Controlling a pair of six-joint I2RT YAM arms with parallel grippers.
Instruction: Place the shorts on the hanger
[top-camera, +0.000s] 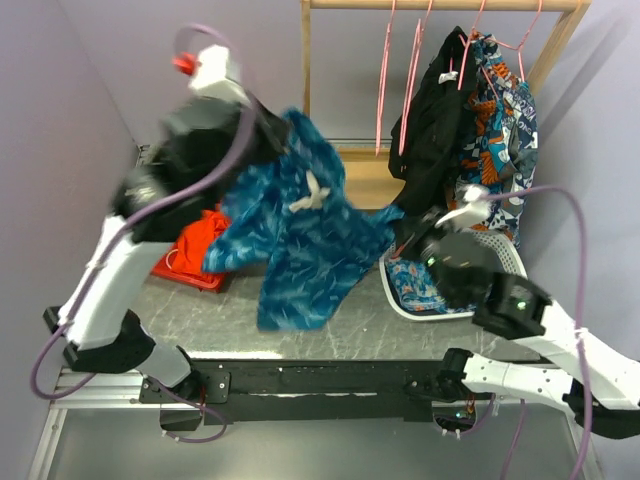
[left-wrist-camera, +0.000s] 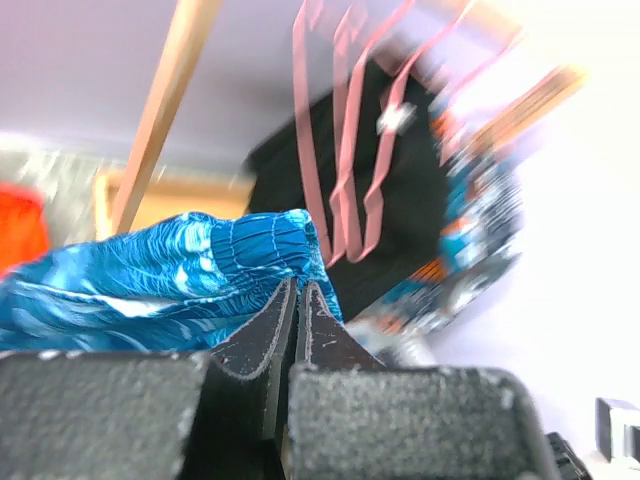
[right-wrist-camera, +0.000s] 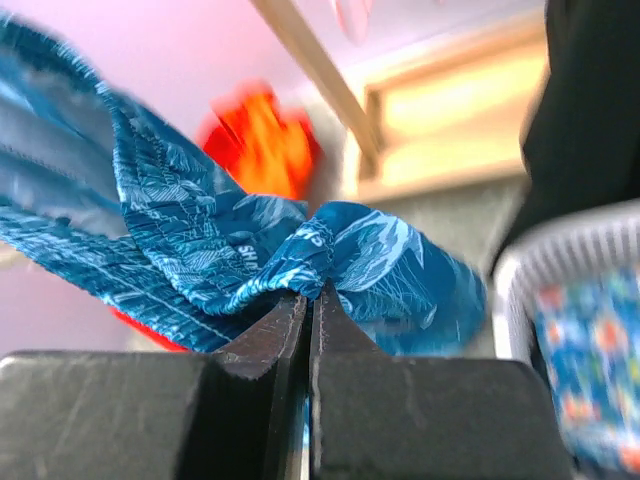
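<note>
- Two pinch points on the shorts (top-camera: 300, 235): left gripper (left-wrist-camera: 300, 288) pressed together on the gathered waistband edge, right gripper (right-wrist-camera: 312, 295) pressed together on a bunched fold of the same cloth.
- Shorts position: lifted off the table, spanning from left fingertips to right fingertips, loose leg fabric hanging below and between both.
- Step in hand, by judgement: carrying the spread waistband toward the pink hangers (top-camera: 385, 80), ahead of the left fingertips and to their right, under the wooden rail (top-camera: 440, 5).
- Hold both pinches firm; draw the grippers apart only enough to tension the waistband, without dragging cloth out of either grip.
- Raise before advancing, lifting the hanging hem above the basket (top-camera: 497, 248) just below the right gripper.
- Aim for the empty hanger nearest the left fingertips; approach level with its lower part, not from above.
- Edges to mind: upright wooden post (top-camera: 306, 60) close beside the left gripper; black garment (top-camera: 430, 120) directly ahead of the right gripper; orange garment (top-camera: 200, 235) below the left gripper, on the table.
- Open room: gap between post and black garment, ahead of both grippers; wall well away on the outer side of the left gripper, hence ample margin for swinging outward.
</note>
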